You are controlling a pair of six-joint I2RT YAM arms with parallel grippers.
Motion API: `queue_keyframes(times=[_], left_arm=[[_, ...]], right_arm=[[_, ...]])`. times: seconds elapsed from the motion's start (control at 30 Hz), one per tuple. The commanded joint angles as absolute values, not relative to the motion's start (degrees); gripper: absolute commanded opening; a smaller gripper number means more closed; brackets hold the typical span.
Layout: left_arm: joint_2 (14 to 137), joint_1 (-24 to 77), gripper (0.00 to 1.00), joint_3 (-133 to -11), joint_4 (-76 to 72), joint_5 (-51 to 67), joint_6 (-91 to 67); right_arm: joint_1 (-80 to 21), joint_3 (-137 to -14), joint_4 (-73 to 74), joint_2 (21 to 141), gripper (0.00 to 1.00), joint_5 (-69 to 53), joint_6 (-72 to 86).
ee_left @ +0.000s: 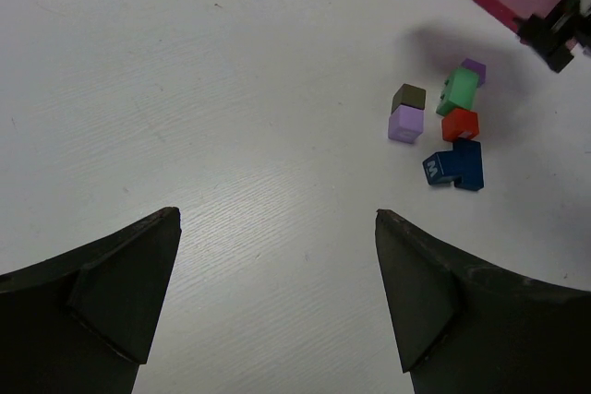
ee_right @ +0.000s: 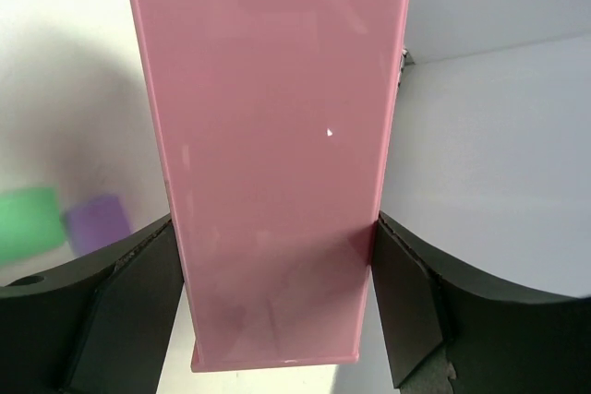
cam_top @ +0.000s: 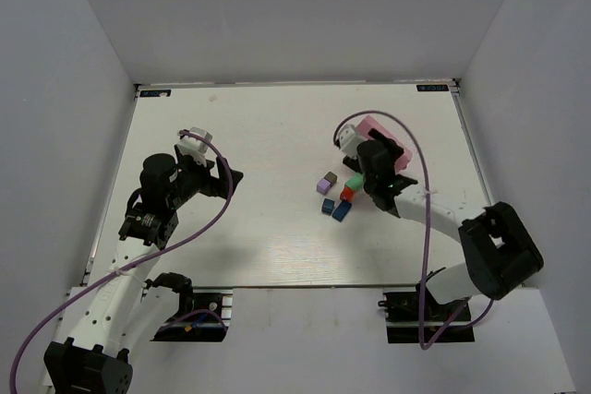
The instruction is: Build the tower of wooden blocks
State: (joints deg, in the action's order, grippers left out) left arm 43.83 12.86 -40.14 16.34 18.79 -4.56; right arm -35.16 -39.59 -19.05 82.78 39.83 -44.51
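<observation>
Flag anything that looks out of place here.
The right gripper has its jaws closed on the pink tray, apparently lifted off the table, not on a block. The wood blocks lie in a loose, unbuilt cluster nearby.

Robot lab test cell, plainly. White wood-grain tabletop under left claw, boxed by plain pale grey panel walls beyond it. Black clamp mounts behind claw bolt white-and-black robot arms to table edge; purple cable loops loose.
</observation>
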Motion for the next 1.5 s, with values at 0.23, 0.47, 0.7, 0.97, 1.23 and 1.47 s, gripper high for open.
queue_keyframes(times=[0.23, 0.47, 0.7, 0.97, 1.23, 1.47], left_arm=[[42.4, 13.0, 0.96, -42.1, 15.8, 20.7, -4.8], [41.8, 13.0, 0.96, -41.6, 15.8, 21.2, -4.8], [41.3, 13.0, 0.96, -41.6, 15.8, 21.7, -4.8], [41.8, 13.0, 0.96, -41.6, 15.8, 21.7, -4.8], [42.9, 13.0, 0.96, -41.6, 15.8, 21.7, -4.8], [42.9, 13.0, 0.96, -41.6, 15.8, 21.7, -4.8]], right_arm=[[-18.0, -55.3, 7.0, 74.6, 0.0, 10.9, -19.1], [1.4, -61.5, 17.5, 77.7, 0.0, -14.1, -14.4], [12.5, -69.7, 28.4, 88.7, 0.0, -36.6, -13.3], [17.2, -72.8, 36.5, 98.9, 0.0, -49.6, -19.7], [19.9, -75.0, 41.0, 105.6, 0.0, -54.6, -23.7], [20.6, -75.3, 41.3, 107.9, 0.0, -54.8, -24.3]])
